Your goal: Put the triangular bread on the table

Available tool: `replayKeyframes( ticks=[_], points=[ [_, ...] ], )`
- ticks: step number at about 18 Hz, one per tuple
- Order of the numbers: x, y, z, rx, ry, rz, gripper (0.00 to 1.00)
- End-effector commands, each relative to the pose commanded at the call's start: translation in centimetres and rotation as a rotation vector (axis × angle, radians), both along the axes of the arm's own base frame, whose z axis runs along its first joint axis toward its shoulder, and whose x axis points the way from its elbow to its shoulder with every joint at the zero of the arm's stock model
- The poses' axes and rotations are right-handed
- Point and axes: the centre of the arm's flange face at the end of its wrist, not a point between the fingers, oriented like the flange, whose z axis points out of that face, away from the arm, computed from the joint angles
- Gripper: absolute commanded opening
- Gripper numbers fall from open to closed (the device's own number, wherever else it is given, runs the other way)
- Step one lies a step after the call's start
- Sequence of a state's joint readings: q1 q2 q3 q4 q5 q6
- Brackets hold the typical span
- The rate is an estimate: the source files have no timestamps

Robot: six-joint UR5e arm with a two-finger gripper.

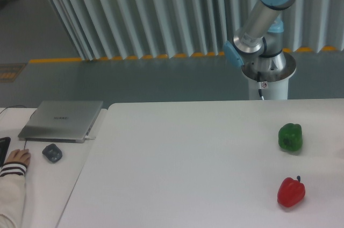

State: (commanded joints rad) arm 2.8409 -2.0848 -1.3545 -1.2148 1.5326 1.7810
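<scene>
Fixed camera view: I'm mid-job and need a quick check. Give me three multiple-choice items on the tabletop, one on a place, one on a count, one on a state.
1. Where is the red pepper relative to the green pepper?
A. Nearer the camera
B. Farther from the camera
C. On top of it

2. How many peppers lie on the table?
A. One
B. Two
C. Three

3. What state is the laptop on the side desk in?
A. Open, screen lit
B. Closed, lid down
C. Standing on edge

Key: 1 A, it sits lower in the frame, near the table's front edge. 2 B, one green and one red show. 3 B, only its flat grey lid shows.
</scene>
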Motion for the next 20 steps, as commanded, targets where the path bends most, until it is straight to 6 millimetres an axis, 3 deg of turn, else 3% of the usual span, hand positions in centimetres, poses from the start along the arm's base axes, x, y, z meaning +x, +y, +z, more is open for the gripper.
replayKeyframes(
  ticks=[3, 4, 8, 10, 15, 20],
  points=[
    [1.4, -0.5, 2.7, 0.006, -0.044, 0.005, 0.31],
    [2.7, -0.5, 4.7, 0.033, -0.080, 0.012, 0.31],
    [4.3, 0.1, 6.7, 0.094, -0.145, 0.072, 0.31],
    [5.6, 1.7, 7.7, 0.113, -0.153, 0.104, 0.31],
    [9.8, 7.3, 7.5, 0.087, -0.167, 0.192, 0.33],
    [14.7, 11.6, 6.1, 0.053, -0.195, 0.121, 0.33]
  ],
)
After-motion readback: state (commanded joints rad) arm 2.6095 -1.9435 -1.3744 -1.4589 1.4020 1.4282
